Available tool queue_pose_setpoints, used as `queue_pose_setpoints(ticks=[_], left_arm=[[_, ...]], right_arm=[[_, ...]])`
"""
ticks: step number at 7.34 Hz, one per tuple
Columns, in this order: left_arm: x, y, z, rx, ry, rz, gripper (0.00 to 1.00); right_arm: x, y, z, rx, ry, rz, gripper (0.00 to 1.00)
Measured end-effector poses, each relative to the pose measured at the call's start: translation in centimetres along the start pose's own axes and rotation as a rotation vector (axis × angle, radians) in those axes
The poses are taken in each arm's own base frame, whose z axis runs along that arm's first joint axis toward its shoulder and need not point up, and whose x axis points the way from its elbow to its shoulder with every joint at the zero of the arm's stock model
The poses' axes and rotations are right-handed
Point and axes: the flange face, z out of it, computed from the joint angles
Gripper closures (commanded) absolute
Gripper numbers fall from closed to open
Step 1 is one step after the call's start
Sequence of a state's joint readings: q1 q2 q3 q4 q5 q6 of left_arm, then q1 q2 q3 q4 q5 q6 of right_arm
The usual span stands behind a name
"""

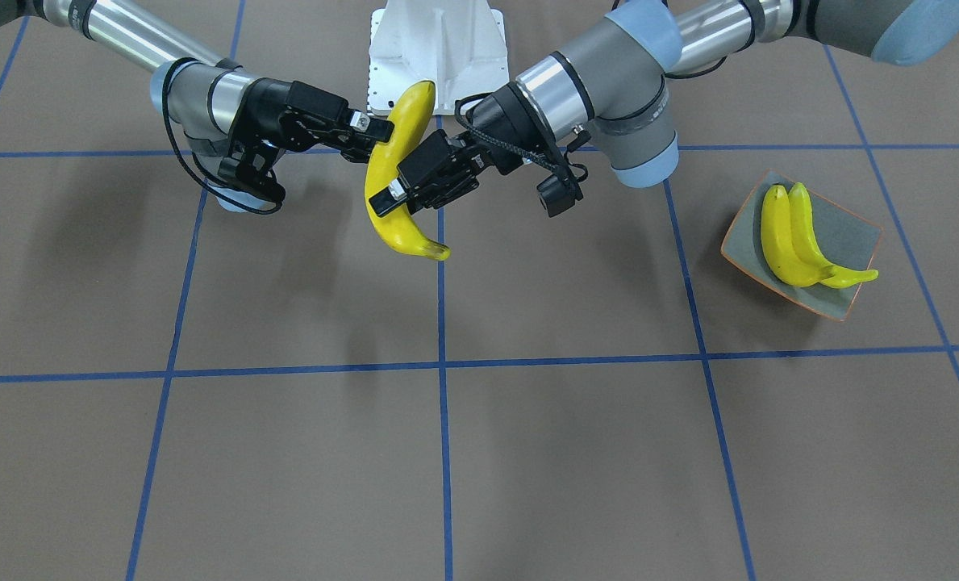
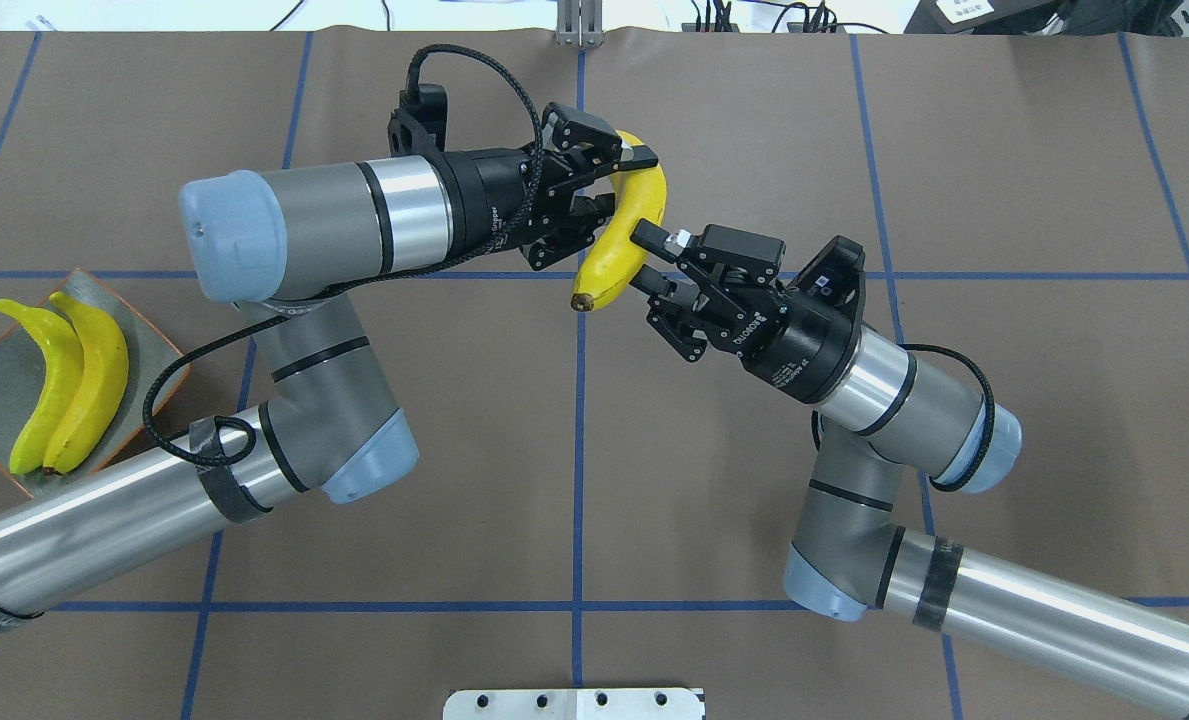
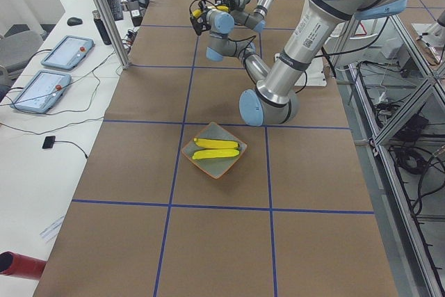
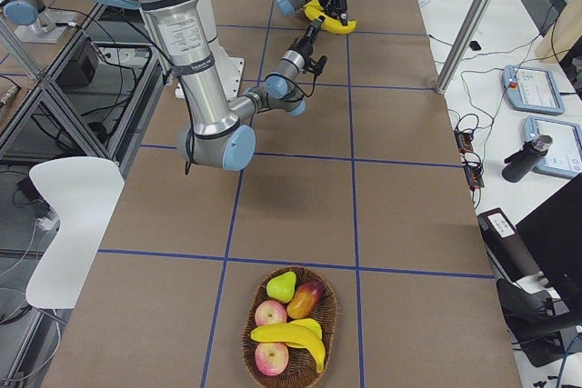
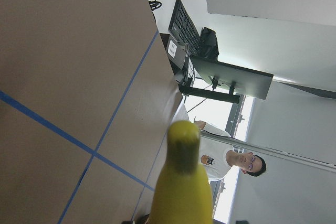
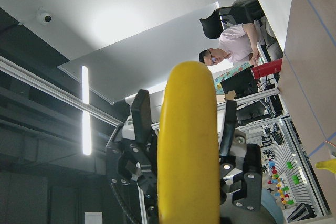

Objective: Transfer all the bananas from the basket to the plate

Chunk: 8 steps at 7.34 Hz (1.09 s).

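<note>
The left jaws close around 1 banana held by the right jaws above the counter, while 2 bananas lie side by side on the plate.

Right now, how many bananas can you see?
5. Two bananas on the plate, one between the left gripper and right gripper, two in the basket, where fruit may hide more.

Silver-tube left arm and right arm, grey joints, pale-blue caps; black linkage left hand, right hand; braided black cables.
</note>
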<state>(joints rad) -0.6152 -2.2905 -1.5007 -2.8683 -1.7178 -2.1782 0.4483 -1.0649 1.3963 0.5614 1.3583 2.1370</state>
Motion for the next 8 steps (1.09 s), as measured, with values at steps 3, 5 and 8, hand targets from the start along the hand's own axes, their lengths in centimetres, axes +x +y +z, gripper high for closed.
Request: queue_pose_setpoints(ticks=[3, 5, 8], left_arm=[[-0.1, 0.2, 0.1, -0.003, -0.002, 0.003, 1.00], [-1.4, -0.8, -0.9, 0.007, -0.025, 0.017, 1.00], [-5.2, -6.0, -7.5, -0.031, -0.178, 0.192, 1.00]], right_arm=[[-0.1, -0.2, -0.4, 0.002, 0.003, -0.046, 0.00], [-0.3, -1.2, -2.4, 0.005, 0.008, -0.065, 0.00], [-0.9, -5.9, -5.6, 0.023, 0.124, -0.285, 0.00]])
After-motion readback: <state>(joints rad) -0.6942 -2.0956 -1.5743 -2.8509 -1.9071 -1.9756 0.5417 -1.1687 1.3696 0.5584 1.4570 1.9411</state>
